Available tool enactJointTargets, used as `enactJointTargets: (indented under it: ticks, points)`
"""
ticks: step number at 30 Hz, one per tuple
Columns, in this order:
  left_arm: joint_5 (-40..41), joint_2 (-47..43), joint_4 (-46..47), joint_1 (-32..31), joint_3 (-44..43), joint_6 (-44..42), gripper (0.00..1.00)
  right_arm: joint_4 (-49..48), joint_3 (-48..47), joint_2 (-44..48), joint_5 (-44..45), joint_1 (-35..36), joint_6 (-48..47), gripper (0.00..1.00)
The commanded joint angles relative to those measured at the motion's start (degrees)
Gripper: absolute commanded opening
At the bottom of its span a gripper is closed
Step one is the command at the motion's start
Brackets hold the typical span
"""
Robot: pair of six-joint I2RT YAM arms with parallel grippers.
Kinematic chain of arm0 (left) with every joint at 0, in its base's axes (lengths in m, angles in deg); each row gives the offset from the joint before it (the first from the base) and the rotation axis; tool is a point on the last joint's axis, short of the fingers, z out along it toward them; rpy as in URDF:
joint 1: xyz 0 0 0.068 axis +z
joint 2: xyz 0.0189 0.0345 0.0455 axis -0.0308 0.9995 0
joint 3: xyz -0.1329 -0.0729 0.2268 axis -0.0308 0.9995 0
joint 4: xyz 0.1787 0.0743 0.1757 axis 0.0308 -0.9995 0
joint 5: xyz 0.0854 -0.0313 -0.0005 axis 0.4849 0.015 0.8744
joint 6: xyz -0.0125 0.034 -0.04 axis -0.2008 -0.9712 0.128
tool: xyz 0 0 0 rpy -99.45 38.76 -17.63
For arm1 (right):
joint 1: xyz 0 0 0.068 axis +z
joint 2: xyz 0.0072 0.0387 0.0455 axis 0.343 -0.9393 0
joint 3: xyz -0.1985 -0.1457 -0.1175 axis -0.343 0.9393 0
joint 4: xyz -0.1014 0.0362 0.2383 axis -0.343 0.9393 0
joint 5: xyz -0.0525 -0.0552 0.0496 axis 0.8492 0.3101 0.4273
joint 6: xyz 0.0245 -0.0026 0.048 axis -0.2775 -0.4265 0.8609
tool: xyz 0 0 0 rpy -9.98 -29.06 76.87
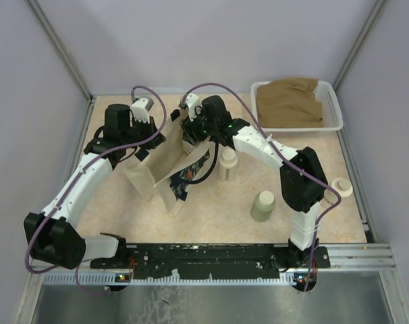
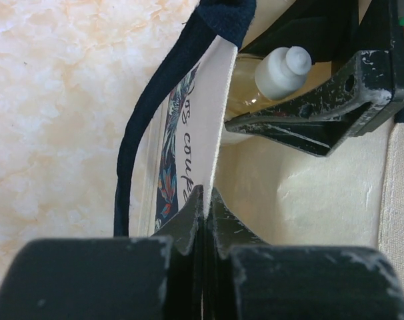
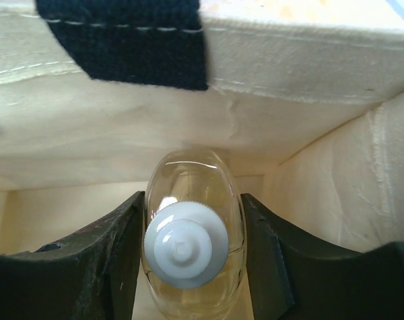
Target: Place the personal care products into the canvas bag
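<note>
My right hand (image 3: 192, 250) grips the clear amber-liquid bottle with white cap (image 3: 189, 193) inside the beige canvas bag (image 1: 152, 174); my left hand (image 2: 203, 200) pinches its rim; the cream bottle (image 1: 227, 164) and olive-green cylinder (image 1: 262, 206) stand on the worktop (image 1: 211, 219).

One canvas bag (image 1: 150, 172). Four bottles: amber bottle (image 3: 189, 233) inside it, cream bottle (image 1: 227, 164), olive-green cylinder (image 1: 262, 206) and white-capped bottle right of it. One tray (image 1: 296, 127).

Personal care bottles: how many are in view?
4: amber bottle in the right hand inside the canvas bag; cream bottle beside the bag; olive-green cylinder on the table; white-capped bottle at the table's right edge.
</note>
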Motion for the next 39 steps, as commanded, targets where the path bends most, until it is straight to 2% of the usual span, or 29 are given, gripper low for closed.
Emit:
enactJointTargets:
  ticks: [1,4,5,6,8,9,11,14,17,21,26,31,35,39]
  points:
    - [-1.1,-1.6,0.8,-0.2,-0.8,0.0,0.00,-15.0,-1.5,2.5,5.6,0.7,-4.4,0.00]
    - [-1.1,-1.6,0.7,-0.2,-0.8,0.0,0.00,-15.3,-0.8,2.1,8.7,1.2,-6.2,0.00]
    - [-1.1,-1.6,0.7,-0.2,-0.8,0.0,0.00,-14.9,-1.0,1.9,9.5,1.1,-6.3,0.07]
    - [-1.1,-1.7,0.8,-0.2,-0.7,0.0,0.00,-14.2,-1.2,1.8,9.8,1.3,-6.4,0.20]
    - [-1.0,-1.8,0.8,-0.2,-0.7,0.0,0.00,-13.4,-1.2,2.3,9.8,1.3,-5.7,0.52]
    - [-1.0,-1.8,0.8,-0.2,-0.6,-0.1,0.00,-13.6,-0.7,3.0,9.8,1.4,-5.4,0.63]
    - [-0.7,-1.8,0.9,-0.2,-0.5,-0.1,0.00,-14.7,0.9,4.8,9.1,1.7,-4.8,0.78]
    - [-0.7,-1.7,1.2,-0.2,-0.1,-0.1,0.00,-14.4,1.9,7.6,8.7,2.5,-4.5,0.91]
    - [-0.8,-1.6,1.7,-0.2,0.3,0.1,0.00,-10.8,1.0,9.8,10.7,4.0,-5.0,0.92]
    - [-0.2,-1.6,2.2,-0.2,0.5,0.2,0.00,-5.7,1.1,15.6,20.3,7.0,-4.4,0.91]
    - [1.5,-1.5,2.2,-0.2,0.5,0.0,0.00,0.6,6.0,26.1,30.1,8.0,3.9,0.93]
    - [1.3,-1.3,2.4,-0.2,0.4,-0.1,0.00,8.8,13.1,33.4,39.2,7.6,10.2,0.99]
    - [1.4,-1.6,2.6,-0.2,0.4,0.0,0.00,15.0,15.8,32.6,35.9,3.6,14.3,0.99]
    - [1.4,-1.7,2.6,-0.2,0.4,0.0,0.00,13.6,19.8,30.6,32.8,1.0,15.8,0.99]
